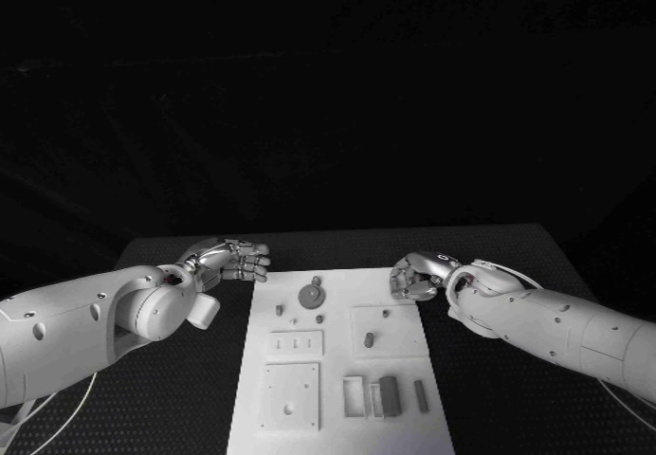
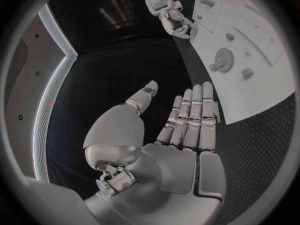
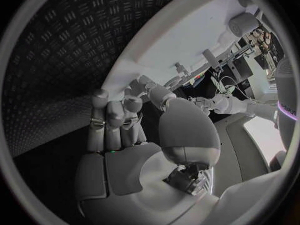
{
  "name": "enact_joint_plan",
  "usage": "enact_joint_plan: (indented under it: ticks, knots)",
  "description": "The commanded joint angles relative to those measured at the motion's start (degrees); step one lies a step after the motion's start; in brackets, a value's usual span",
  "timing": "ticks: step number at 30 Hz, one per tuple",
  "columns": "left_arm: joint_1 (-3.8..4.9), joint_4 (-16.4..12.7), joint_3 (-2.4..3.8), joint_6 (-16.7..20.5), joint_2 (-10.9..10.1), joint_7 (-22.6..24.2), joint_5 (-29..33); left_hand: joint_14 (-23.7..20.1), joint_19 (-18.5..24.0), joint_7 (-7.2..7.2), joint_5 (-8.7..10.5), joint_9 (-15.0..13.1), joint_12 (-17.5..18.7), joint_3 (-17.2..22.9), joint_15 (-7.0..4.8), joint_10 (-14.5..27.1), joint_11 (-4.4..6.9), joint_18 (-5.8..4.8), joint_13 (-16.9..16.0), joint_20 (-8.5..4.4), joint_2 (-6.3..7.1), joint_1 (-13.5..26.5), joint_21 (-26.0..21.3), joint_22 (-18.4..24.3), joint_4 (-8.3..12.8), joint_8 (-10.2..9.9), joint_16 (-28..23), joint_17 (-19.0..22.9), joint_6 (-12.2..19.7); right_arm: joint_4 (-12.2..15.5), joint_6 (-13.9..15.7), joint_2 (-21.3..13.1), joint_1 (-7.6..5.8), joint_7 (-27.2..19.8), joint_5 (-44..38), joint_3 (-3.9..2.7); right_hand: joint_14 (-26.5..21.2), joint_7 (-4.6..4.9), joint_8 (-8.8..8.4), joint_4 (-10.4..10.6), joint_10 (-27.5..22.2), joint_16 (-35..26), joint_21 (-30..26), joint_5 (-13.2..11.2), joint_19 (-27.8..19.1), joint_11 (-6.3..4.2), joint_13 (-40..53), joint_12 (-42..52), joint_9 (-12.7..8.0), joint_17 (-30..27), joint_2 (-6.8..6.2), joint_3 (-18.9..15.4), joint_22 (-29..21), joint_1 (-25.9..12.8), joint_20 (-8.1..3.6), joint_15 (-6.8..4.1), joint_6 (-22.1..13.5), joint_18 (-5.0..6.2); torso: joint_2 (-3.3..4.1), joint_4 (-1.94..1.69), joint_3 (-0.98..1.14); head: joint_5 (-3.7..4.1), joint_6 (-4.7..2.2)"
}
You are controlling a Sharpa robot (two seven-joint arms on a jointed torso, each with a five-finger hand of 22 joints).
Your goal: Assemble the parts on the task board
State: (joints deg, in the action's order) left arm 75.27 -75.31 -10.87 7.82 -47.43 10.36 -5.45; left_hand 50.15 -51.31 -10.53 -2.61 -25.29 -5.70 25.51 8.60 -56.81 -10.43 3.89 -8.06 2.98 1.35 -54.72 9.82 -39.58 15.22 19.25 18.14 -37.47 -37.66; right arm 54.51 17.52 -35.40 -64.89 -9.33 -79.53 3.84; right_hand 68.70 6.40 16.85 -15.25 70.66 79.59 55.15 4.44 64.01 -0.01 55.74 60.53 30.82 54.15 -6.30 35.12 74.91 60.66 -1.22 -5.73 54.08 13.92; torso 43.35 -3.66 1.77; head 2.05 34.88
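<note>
The white task board (image 1: 342, 379) lies lengthwise in the middle of the table. A round grey disc (image 1: 312, 296) sits at its far end, with small grey parts (image 1: 367, 337) scattered around it. Long grey bars (image 1: 390, 396) lie beside open trays at the near end. My left hand (image 1: 232, 258) hovers off the board's far left corner; its fingers (image 2: 190, 117) are straight and side by side, the thumb apart, holding nothing. My right hand (image 1: 417, 275) is at the board's far right edge with its fingers (image 3: 115, 115) curled in. I see nothing held in them.
The table (image 1: 164, 379) is black with a ribbed mat on both sides of the board. White inset plates (image 1: 291, 393) with holes occupy the board's left half. The disc (image 2: 222, 61) and my right hand (image 2: 172, 17) also appear in the left wrist view.
</note>
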Motion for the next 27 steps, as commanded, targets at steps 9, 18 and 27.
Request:
enact_joint_plan:
  ticks: [9, 18, 27]
  knots:
    - [0.03, -0.16, 0.04, -0.89, -0.05, 0.25, -0.19, 0.33, -0.35, -2.95, -0.23, 0.08, 0.42, -0.38, -0.02, 0.1, -0.36, 0.41, 0.09, -0.1, -0.15, 0.31, -0.32, -0.06, 0.04, -0.07, -0.24, -0.07, -0.23, 0.24, 0.1, -0.12, 0.33, 0.17, -0.44, 0.05, 0.58, -0.39, 0.89, -0.36, 0.83, 0.55, 0.64, 0.13, 0.37, -0.41, 0.08, 0.5, 0.65, 0.13, 1.71, 0.47, 1.13, 0.06, -0.38, -0.34, 1.73, 1.08, 0.03, 0.05, -0.02, -0.17, 0.09]
    - [0.03, -0.14, 0.04, -0.83, -0.03, 0.39, -0.29, 0.34, -0.35, -2.94, -0.24, 0.08, 0.43, -0.36, -0.02, 0.07, -0.35, 0.42, 0.08, -0.1, -0.19, 0.28, -0.33, -0.06, 0.05, -0.07, -0.26, -0.09, -0.25, 0.66, 1.12, -0.14, 0.36, 0.16, 0.37, 0.05, 0.82, -0.83, 1.32, -0.6, 1.18, 0.71, 0.96, 0.13, 0.44, -0.84, 0.09, 0.52, 1.25, 0.18, 3.2, 0.55, 1.14, -0.1, -0.51, -0.66, 2.79, 1.08, 0.01, 0.0, 0.02, -0.13, 0.07]
    - [0.03, -0.1, 0.04, -1.53, 0.0, 0.06, -1.3, 0.77, -0.73, -2.84, -0.24, -0.04, 0.41, -0.29, -0.15, -0.46, -0.21, 0.49, -0.08, -0.19, -0.58, 0.26, -0.24, -0.18, -0.06, 0.3, -0.19, -0.33, -1.02, 2.34, 3.72, -0.52, 0.36, 2.33, 1.66, 0.03, 0.93, -1.01, 1.5, -1.2, 1.37, 0.82, 1.17, 0.13, 0.39, -1.01, 0.18, 0.59, 1.71, 0.24, 4.58, 0.58, 1.14, 0.14, -0.65, -0.82, 3.26, 1.08, 0.04, 0.06, 0.07, -0.17, 0.09]
